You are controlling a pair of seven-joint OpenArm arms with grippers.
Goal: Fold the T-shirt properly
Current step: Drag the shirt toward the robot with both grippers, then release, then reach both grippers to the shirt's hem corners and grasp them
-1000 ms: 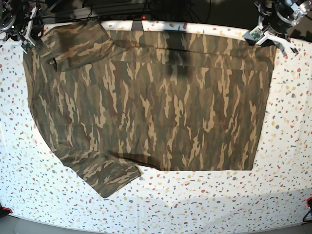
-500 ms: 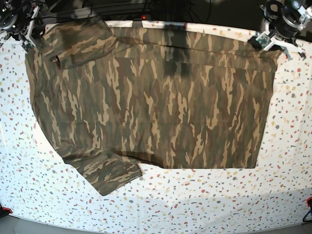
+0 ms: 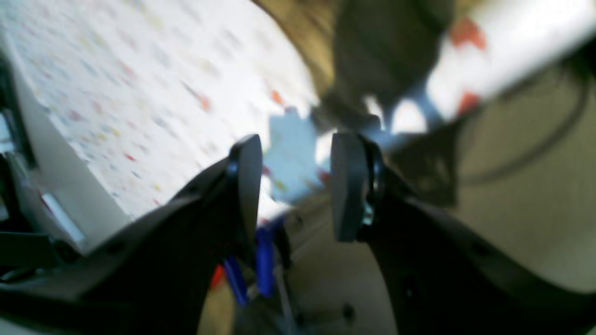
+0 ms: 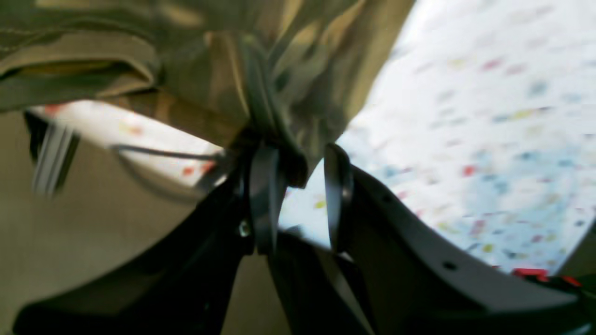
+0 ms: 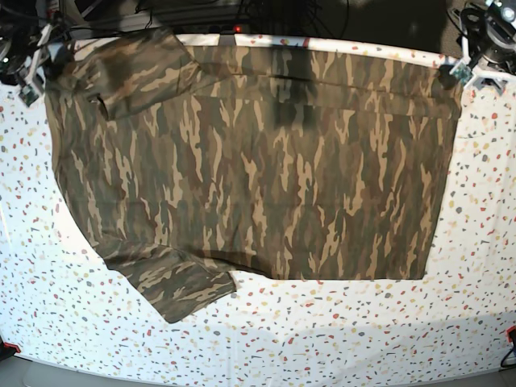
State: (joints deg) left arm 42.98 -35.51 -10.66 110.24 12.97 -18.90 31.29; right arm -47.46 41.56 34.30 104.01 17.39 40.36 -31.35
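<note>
While the T-shirt lies spread flat across the speckled counter, the left tool hangs partly open and empty beside its corner; the right tool stands parted, cloth bunched at its tips.

A robot lab bench, by the look of it: a white speckled terrazzo-pattern tabletop under an overhead camera, a tangle of black cables bunched past its far edge, and arm hardware perched at both far corners, with bare beige floor showing beyond in the wrist views
</note>
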